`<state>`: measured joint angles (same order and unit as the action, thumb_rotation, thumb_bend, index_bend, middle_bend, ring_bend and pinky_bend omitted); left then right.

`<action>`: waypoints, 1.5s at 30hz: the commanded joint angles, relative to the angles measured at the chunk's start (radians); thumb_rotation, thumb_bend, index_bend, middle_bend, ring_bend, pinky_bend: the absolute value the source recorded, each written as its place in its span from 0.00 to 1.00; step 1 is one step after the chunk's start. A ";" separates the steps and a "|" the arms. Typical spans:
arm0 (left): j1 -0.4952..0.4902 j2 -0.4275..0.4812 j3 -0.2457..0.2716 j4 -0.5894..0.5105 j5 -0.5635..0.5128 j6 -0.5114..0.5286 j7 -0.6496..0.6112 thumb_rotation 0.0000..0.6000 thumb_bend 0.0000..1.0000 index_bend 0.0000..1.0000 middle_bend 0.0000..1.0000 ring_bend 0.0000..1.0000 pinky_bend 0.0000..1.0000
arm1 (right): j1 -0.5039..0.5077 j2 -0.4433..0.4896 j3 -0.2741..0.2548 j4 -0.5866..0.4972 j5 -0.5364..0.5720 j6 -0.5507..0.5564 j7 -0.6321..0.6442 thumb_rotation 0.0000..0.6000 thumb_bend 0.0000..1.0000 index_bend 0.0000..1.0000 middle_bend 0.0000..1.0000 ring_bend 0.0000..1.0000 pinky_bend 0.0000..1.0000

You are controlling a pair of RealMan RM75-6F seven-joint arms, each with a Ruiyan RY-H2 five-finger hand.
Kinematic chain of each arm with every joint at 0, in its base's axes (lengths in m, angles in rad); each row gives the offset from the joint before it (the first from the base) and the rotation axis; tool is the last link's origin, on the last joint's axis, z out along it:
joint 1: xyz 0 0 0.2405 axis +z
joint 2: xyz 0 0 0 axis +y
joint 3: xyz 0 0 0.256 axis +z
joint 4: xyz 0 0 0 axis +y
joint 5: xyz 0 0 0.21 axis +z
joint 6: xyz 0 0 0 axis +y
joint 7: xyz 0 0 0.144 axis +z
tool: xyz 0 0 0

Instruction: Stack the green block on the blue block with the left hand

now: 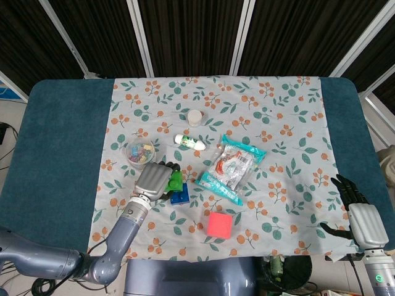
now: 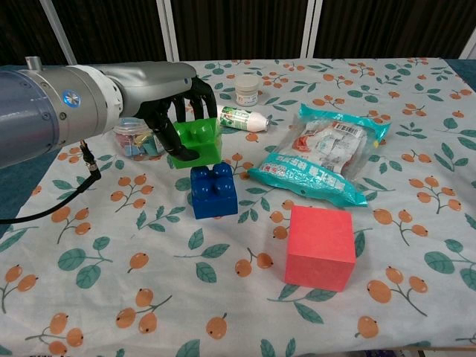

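Left hand (image 2: 167,97): fingers curled around green block (image 2: 195,141), gripping it.
Green block: between the fingers, tilted, just above blue block (image 2: 214,191).
Right hand (image 1: 361,217): fingers spread, holding nothing.

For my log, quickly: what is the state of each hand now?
Left hand: holding the green block over the blue block.
Right hand: open, holding nothing.

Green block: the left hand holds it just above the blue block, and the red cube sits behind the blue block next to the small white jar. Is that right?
Not quite. The left hand does hold the green block just above the blue block, but the red cube sits in front of the blue block, nearer the robot, far from the small white jar. The chest view shows this plainly.
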<state>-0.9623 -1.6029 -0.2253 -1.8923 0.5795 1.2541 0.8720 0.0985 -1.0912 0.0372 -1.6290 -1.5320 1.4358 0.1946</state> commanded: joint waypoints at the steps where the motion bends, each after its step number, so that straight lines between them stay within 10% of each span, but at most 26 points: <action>1: -0.001 -0.001 0.002 0.000 0.002 0.001 -0.005 1.00 0.37 0.49 0.48 0.39 0.47 | 0.000 0.000 0.000 -0.001 0.000 0.000 0.000 1.00 0.18 0.00 0.00 0.00 0.21; 45: -0.043 -0.088 -0.018 0.065 -0.048 0.047 0.024 1.00 0.37 0.50 0.49 0.40 0.48 | 0.002 0.005 0.000 -0.004 0.004 -0.007 0.017 1.00 0.18 0.00 0.00 0.00 0.21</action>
<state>-1.0050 -1.6896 -0.2438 -1.8285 0.5318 1.3014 0.8952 0.1001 -1.0863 0.0369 -1.6333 -1.5279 1.4288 0.2116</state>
